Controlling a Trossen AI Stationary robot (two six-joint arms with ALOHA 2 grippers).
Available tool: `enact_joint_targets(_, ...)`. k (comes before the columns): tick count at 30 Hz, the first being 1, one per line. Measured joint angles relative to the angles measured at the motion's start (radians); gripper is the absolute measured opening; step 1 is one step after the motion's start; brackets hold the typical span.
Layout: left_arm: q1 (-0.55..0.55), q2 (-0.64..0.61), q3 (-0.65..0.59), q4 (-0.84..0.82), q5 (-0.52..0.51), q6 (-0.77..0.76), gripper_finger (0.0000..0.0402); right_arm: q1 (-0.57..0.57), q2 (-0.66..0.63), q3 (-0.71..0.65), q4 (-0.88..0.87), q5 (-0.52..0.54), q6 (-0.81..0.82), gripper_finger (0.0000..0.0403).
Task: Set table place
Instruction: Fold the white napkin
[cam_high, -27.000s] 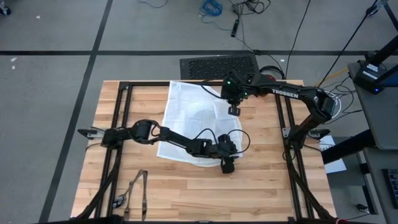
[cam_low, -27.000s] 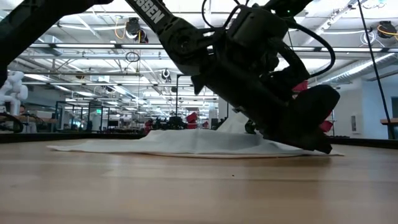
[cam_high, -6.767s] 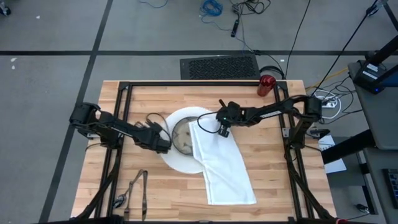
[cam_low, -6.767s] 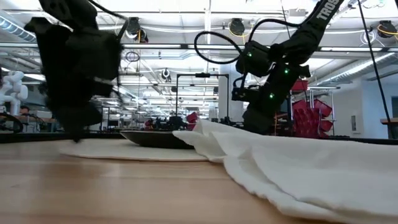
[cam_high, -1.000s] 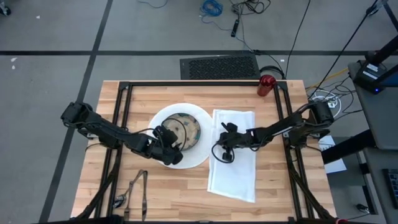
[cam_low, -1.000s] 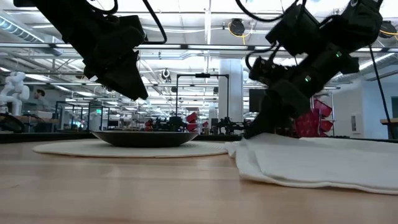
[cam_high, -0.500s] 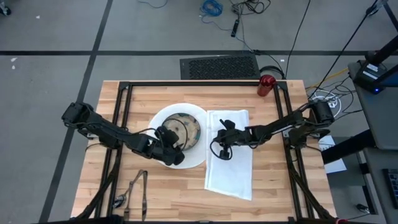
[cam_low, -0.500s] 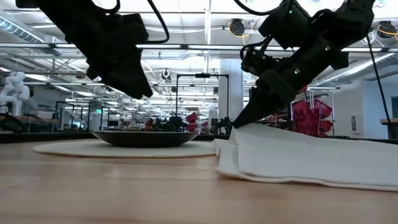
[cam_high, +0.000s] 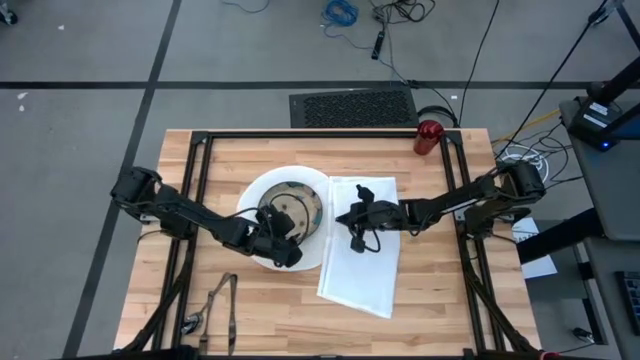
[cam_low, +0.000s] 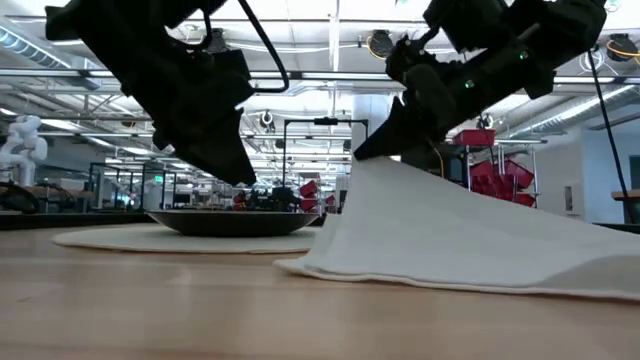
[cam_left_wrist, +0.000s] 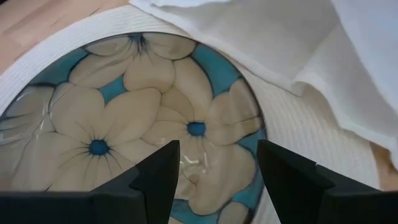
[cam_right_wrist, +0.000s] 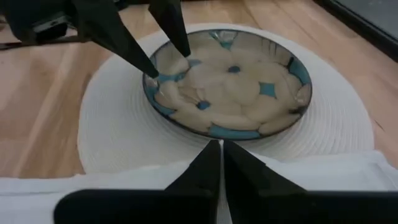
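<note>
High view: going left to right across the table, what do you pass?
Cutlery → left gripper over the flower-patterned bowl → right gripper on the white napkin → red cup.

On the one table (cam_high: 430, 290) stood one white placemat (cam_high: 252, 196) carrying one flowered bowl (cam_high: 296, 207), and one white napkin (cam_high: 362, 270) lay at the placemat's 3 o'clock, its edge over the placemat's rim. One red cup (cam_high: 429, 133) sat at the table's 1 o'clock corner. One bundle of dark cutlery (cam_high: 219, 304) lay near the 7 o'clock edge; how many pieces it held could not be told. Two grippers were counted: the left gripper (cam_high: 270, 222) and the right gripper (cam_high: 357, 217).
</note>
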Motion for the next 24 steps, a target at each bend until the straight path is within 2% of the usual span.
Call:
enact_joint_targets(13, 0.006, 0.042, 0.000, 0.088, 0.020, 0.035, 0.0201, -0.030, 0.195, 0.000, 0.150, 0.000, 0.041, 0.0000)
enact_joint_targets(24, 0.006, 0.042, 0.000, 0.086, 0.022, 0.035, 0.0201, -0.068, 0.039, 0.000, 0.175, 0.035, -0.033, 0.0000)
